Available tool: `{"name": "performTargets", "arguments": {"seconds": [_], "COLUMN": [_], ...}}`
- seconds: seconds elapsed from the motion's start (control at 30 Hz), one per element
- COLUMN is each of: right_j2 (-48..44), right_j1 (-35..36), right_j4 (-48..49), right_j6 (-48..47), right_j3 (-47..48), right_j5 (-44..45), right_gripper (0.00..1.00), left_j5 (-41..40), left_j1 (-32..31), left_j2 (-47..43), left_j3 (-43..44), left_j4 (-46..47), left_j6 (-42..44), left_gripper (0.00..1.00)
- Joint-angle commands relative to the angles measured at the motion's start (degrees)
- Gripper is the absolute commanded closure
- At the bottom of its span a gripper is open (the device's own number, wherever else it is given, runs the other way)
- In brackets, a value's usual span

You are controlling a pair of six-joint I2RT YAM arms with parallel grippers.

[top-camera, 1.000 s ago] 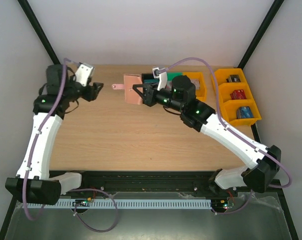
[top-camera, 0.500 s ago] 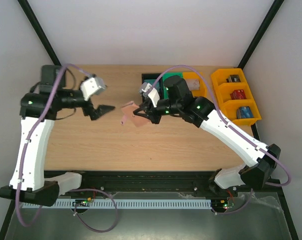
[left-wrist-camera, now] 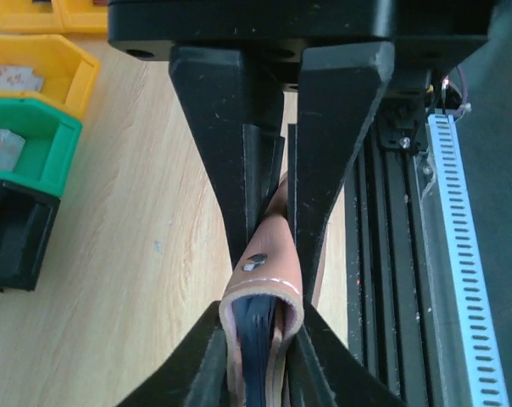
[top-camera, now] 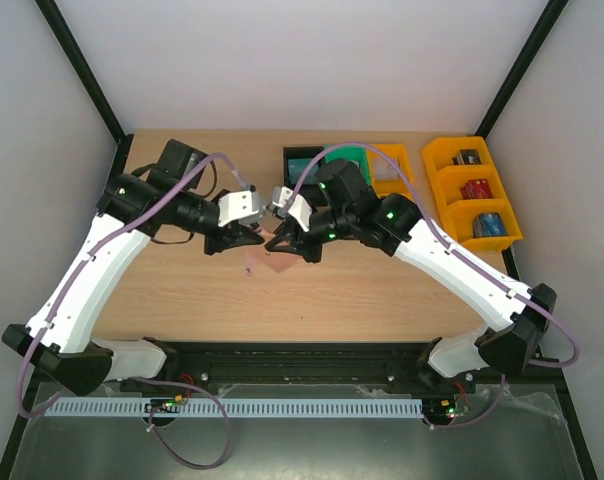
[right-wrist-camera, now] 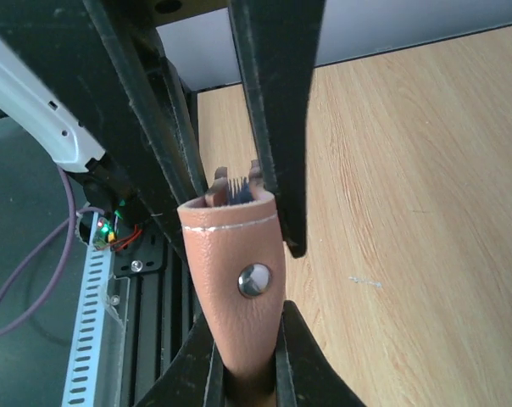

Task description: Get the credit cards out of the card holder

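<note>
Roughly mid-table, the two arms meet nose to nose above the wood. Left gripper and right gripper face each other with the card holder between them. From above it is mostly hidden; only pinkish-tan scraps show beneath the fingers. Left wrist view: own two fingers are narrowed on either side of the tan leather's open end, short of the snap stud. The opposing pair clamps the same piece from the top of the view. Right wrist view: own fingers are closed snug on the lower part of the holder, which stands upright with the stud facing the camera. The left arm's fingers flank its top edge. Thin dark blue-grey layers peek from the top; cards or lining, cannot tell. Holder looks held off the table. At the far edge sit a black bin, green bin and yellow bin in a row, behind the grippers.
</note>
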Motion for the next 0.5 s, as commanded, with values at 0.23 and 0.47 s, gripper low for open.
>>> {"name": "performTargets", "arguments": {"seconds": [0.23, 0.47], "right_j2": [-7.0, -13.7], "right_j1": [1.1, -2.9], "right_j4": [11.1, 31.7], "right_j6": [2.1, 14.3], "right_j3": [0.2, -9.4], "right_j5": [2.4, 8.3], "right_gripper": [0.95, 0.01], "left_j5": [2.7, -14.6], "left_j1": [1.2, 8.4], "left_j2": [-2.1, -5.3], "left_j3": [1.3, 12.1], "left_j4": [-1.3, 14.4], "left_j6": [1.9, -19.9], "left_gripper": [0.98, 0.98]}}
